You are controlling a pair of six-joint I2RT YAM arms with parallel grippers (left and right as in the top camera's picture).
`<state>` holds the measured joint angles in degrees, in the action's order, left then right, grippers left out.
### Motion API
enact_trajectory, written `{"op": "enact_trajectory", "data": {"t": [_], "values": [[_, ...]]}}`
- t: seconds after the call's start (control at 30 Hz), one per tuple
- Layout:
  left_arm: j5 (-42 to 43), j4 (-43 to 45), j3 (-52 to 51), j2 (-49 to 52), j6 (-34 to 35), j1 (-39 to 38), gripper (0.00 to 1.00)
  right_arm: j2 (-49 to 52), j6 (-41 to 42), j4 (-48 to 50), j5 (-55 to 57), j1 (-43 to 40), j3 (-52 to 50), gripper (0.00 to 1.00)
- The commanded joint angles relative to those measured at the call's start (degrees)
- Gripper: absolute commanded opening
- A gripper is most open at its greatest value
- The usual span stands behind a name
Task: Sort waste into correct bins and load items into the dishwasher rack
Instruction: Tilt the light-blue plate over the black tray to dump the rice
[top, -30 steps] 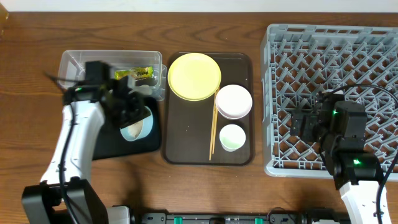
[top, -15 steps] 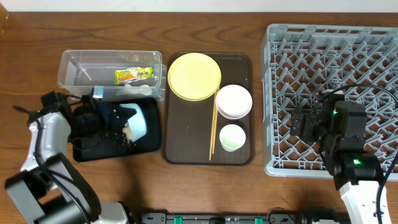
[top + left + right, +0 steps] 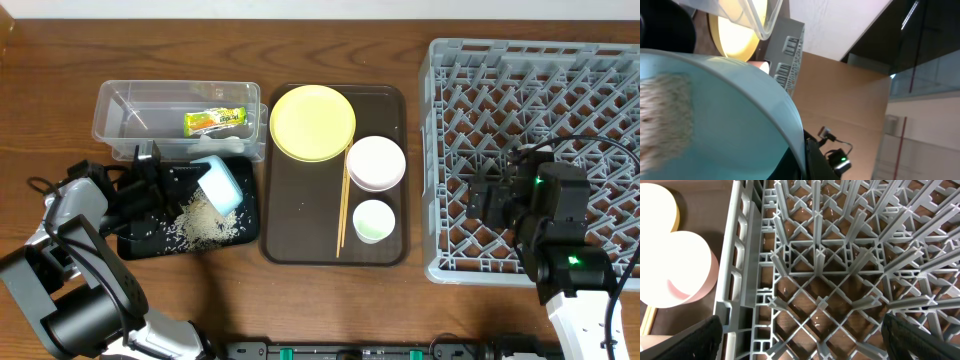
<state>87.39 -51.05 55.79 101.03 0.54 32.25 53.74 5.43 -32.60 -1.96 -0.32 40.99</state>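
**Blue bowl tipped over the black tray, rice spilled beneath**

On the wooden surface point(image 3: 330, 50), the left hand point(image 3: 190, 184) is clenched on the light blue bowl point(image 3: 220, 184). It holds the bowl on its side over the black tray point(image 3: 135, 245) at the left of the overhead view. White rice point(image 3: 205, 222) lies scattered across that tray, right under the bowl's mouth. The arm's dark body covers the tray's left part. Just above the tray in the frame sits the clear tub point(image 3: 115, 100) with one yellow-green wrapper point(image 3: 215, 121) inside.

In the middle a brown tray point(image 3: 300, 215) carries one yellow plate point(image 3: 313, 122), one pinkish-white bowl point(image 3: 376, 163) and one white cup point(image 3: 373, 221). The chopsticks point(image 3: 343, 210) lie upright in the frame, left of the bowl and cup. They read as a single thin line, so the count cannot be told. The plate's lower right edge touches or overlaps the bowl.

The right hand point(image 3: 490, 200) hovers over the left part of the grey rack point(image 3: 600, 90), fingers spread wide and gripping nothing. Its wrist view shows only the two dark fingertips point(image 3: 680, 340) at the bottom corners, with the lattice of the rack point(image 3: 830, 270) between them.

The left wrist view is filled at the lower left by the bowl's blue inside point(image 3: 740, 130), with a blurred clump of rice point(image 3: 665, 120) at the left edge. The fingers themselves are hard to make out there.
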Motion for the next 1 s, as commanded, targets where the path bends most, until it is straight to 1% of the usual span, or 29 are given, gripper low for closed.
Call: {"op": "enact_trajectory", "data": {"t": [0.0, 0.3, 0.43, 0.6, 0.67, 0.7, 0.73, 0.77, 0.83, 0.87, 0.97], "values": [[2.7, -0.3, -0.5, 0.1, 5.1, 0.3, 0.06, 0.0, 0.3, -0.2, 0.0, -0.5, 1.2, 0.99], [2.7, -0.3, -0.5, 0.1, 14.8, 0.3, 0.06, 0.0, 0.3, -0.2, 0.0, -0.5, 1.2, 0.99], [2.7, -0.3, -0.5, 0.1, 17.2, 0.3, 0.06, 0.0, 0.3, -0.2, 0.0, -0.5, 1.2, 0.99], [2.7, -0.2, -0.5, 0.1, 17.7, 0.3, 0.06, 0.0, 0.3, -0.2, 0.0, -0.5, 1.2, 0.99], [2.7, 2.5, -0.4, 0.1, 16.1, 0.3, 0.06, 0.0, 0.3, -0.2, 0.0, -0.5, 1.2, 0.99], [2.7, 5.2, -0.4, 0.1, 14.0, 0.3, 0.06, 0.0, 0.3, -0.2, 0.0, -0.5, 1.2, 0.99], [2.7, 7.6, -0.4, 0.1, 11.4, 0.3, 0.04, 0.0, 0.3, -0.2, 0.0, -0.5, 1.2, 0.99], [2.7, 9.4, -0.4, 0.0, 7.8, 0.3, 0.06, 0.0, 0.3, -0.2, 0.0, -0.5, 1.2, 0.99], [2.7, 11.7, -0.4, -0.1, 1.2, 0.3, 0.06, 0.0, 0.3, -0.2, 0.0, -0.5, 1.2, 0.99], [2.7, 12.3, -0.4, -0.1, -1.0, 0.3, 0.06, 0.0, 0.3, -0.2, 0.0, -0.5, 1.2, 0.99], [2.7, 12.8, -0.4, -0.1, -1.4, 0.3, 0.07, 0.0, 0.3, -0.2, 0.0, -0.5, 1.2, 0.99]]}}
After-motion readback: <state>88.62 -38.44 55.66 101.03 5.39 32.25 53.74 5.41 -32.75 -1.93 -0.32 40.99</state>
